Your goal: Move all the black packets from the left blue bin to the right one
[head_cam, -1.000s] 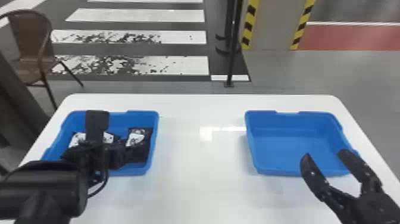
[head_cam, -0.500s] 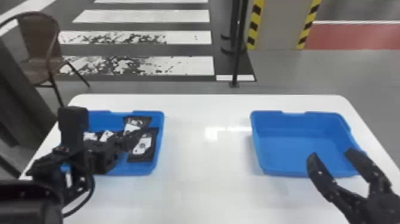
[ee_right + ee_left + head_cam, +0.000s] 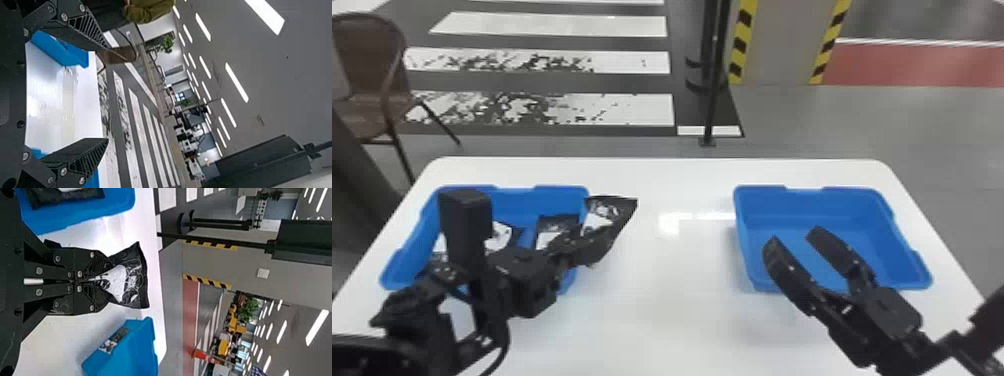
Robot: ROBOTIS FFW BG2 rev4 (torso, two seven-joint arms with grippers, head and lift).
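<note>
In the head view my left gripper [image 3: 584, 245] is shut on a black packet [image 3: 619, 212] with a white patch, raised at the right side of the left blue bin [image 3: 514, 200]. More packets [image 3: 557, 227] lie in that bin, partly hidden behind the left arm. The left wrist view has the gripper [image 3: 100, 280] pinching one end of the packet [image 3: 131, 280]. My right gripper [image 3: 794, 241] stands open over the near part of the right blue bin [image 3: 812, 212]; its spread fingers flank a gap in the right wrist view, the gripper [image 3: 105, 95] holding nothing.
Both bins stand on a white table [image 3: 672, 280], with a wide stretch of tabletop between them. A dark and white patch [image 3: 113, 340] shows at the right bin in the left wrist view; I cannot tell what it is. A brown chair [image 3: 372, 100] stands beyond the table.
The left gripper has come up and right from inside the left bin, bringing a packet out to its right side. The right gripper keeps its open pose over the right bin.
</note>
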